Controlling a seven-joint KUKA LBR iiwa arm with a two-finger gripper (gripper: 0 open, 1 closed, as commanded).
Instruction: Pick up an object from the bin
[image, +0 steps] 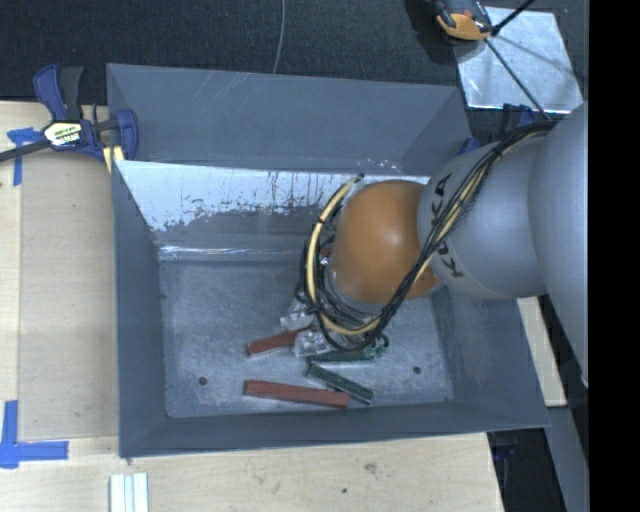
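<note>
overhead view of a grey metal bin (140, 330) with sloping walls and a flat, speckled floor. the silver arm (520, 220) enters from the right and bends down into the bin. an orange domed cover (375, 240) sits at its wrist, with yellow and black cables (322, 235) looped around it. the hand (318, 338) is low over the middle of the floor, just below the cover. whether it is spread or pressed together cannot be told, as its tip is lost among metal parts and cables. a short reddish-brown flat stick (270, 346) lies with its right end at the hand, touching it or nearly so. a dark green narrow bar (340, 382) lies slanted just in front of the hand. a long reddish-brown flat bar (295, 394) lies near the front wall, its right end meeting the dark green narrow bar.
</note>
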